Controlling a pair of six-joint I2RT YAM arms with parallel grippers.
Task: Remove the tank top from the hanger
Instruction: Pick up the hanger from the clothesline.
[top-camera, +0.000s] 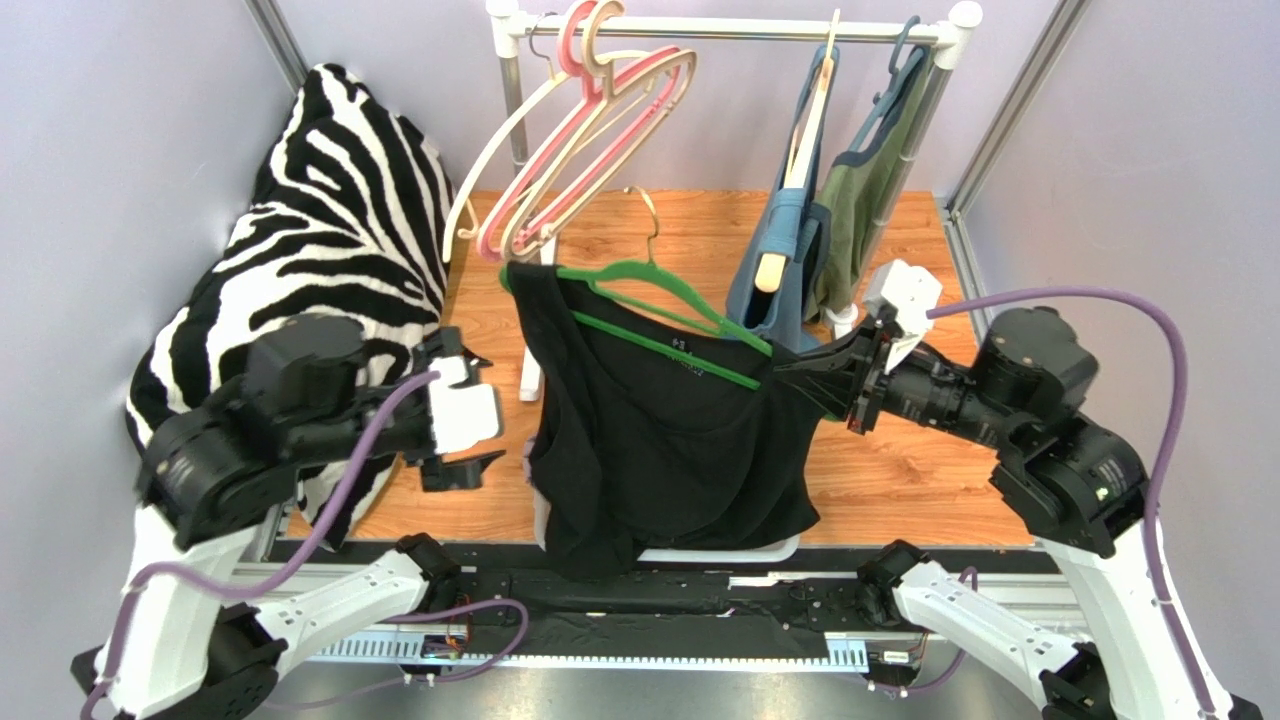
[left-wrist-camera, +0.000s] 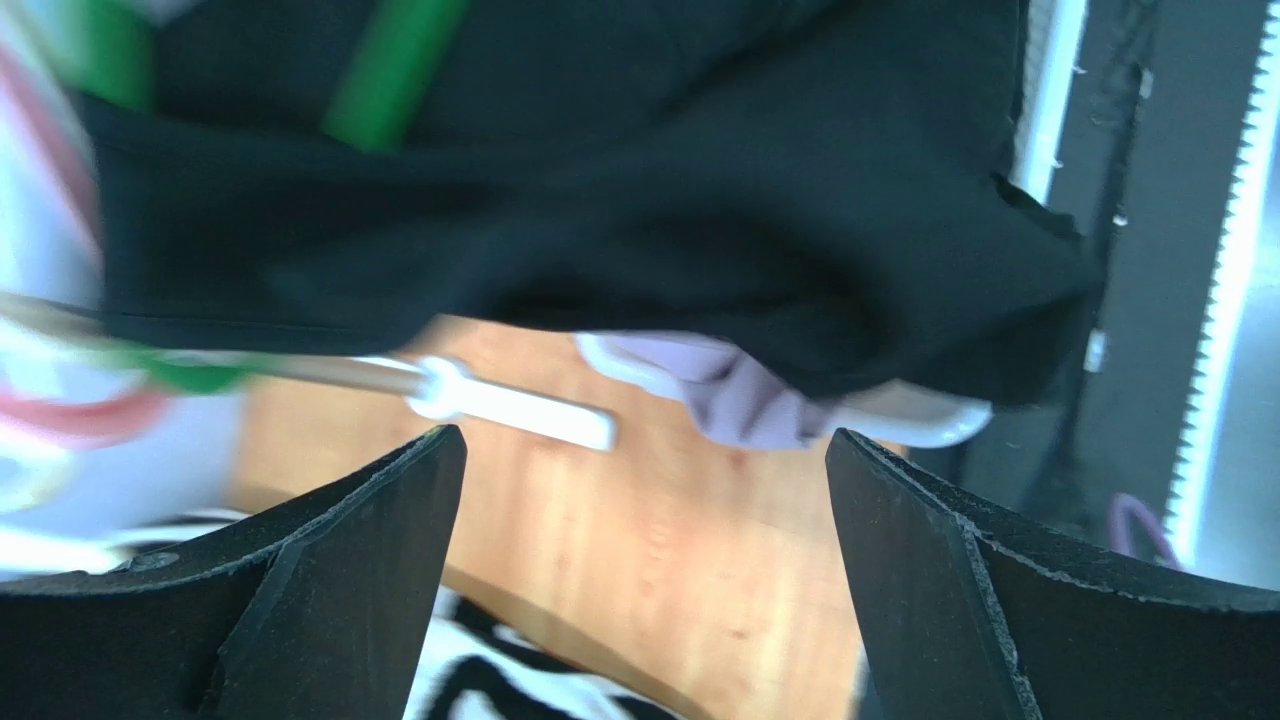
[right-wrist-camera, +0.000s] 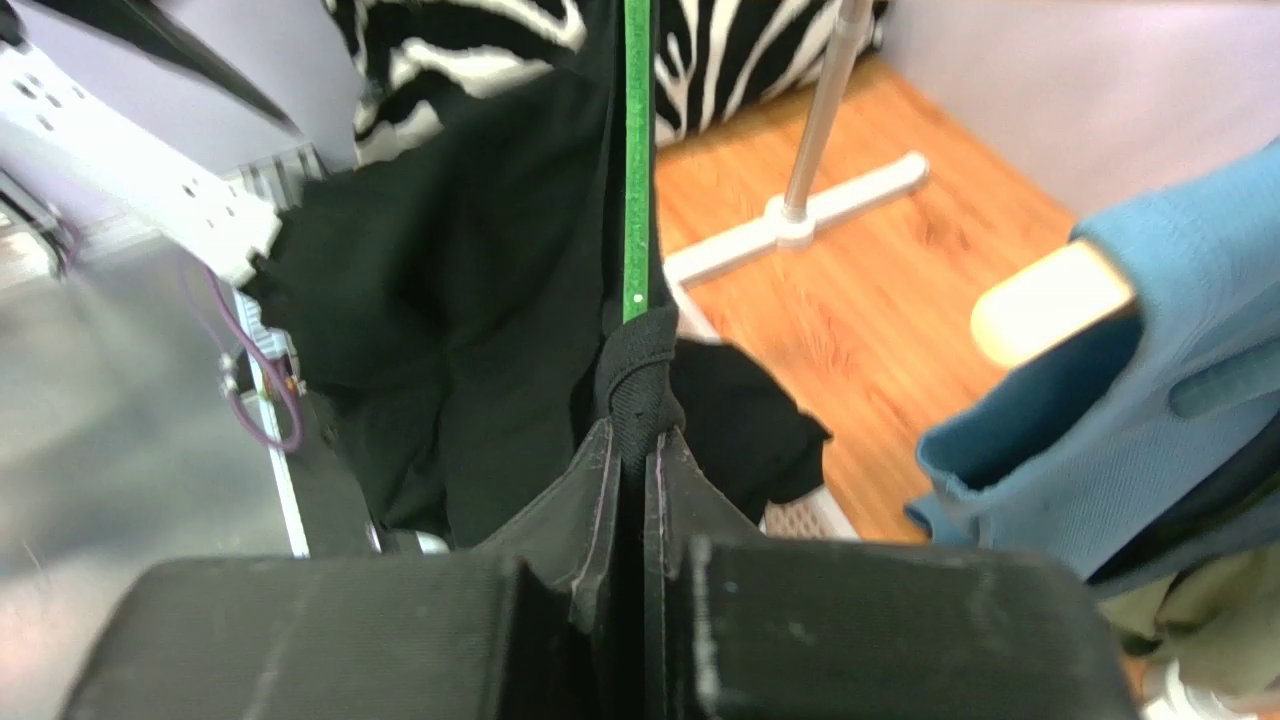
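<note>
A black tank top (top-camera: 661, 435) hangs on a green hanger (top-camera: 661, 293), held in mid-air over the wooden tabletop (top-camera: 902, 480), in front of a clothes rail (top-camera: 736, 27). The hanger is tilted, its right end lower, and its thin hook appears free of the rail.

The right gripper (right-wrist-camera: 634, 435) is clenched on a bunched black strap (right-wrist-camera: 639, 360) of the tank top, right where it wraps the hanger's right end. The left gripper (top-camera: 484, 416) is spread fully wide and grasps nothing. It sits just beside the garment's left edge, and its wrist view is blurred.

The fabric looks thin, soft and light. It drapes in loose folds and will likely sag and stretch rather than slide as one piece. The hanger looks rigid and slim, possibly velvet-coated, so the cloth may cling to it. A sensible hold for the free gripper seems to be the left strap or left side seam, with the hanger left to slip out.

Behind the right gripper, a blue garment (top-camera: 789, 255) hangs close by, so there is little room there. Empty hangers (top-camera: 586, 135) crowd the rail's left end, and a zebra-print cushion (top-camera: 331, 225) fills the far left. The most open room appears to be over the bare wood at the centre and right, toward the near edge.
</note>
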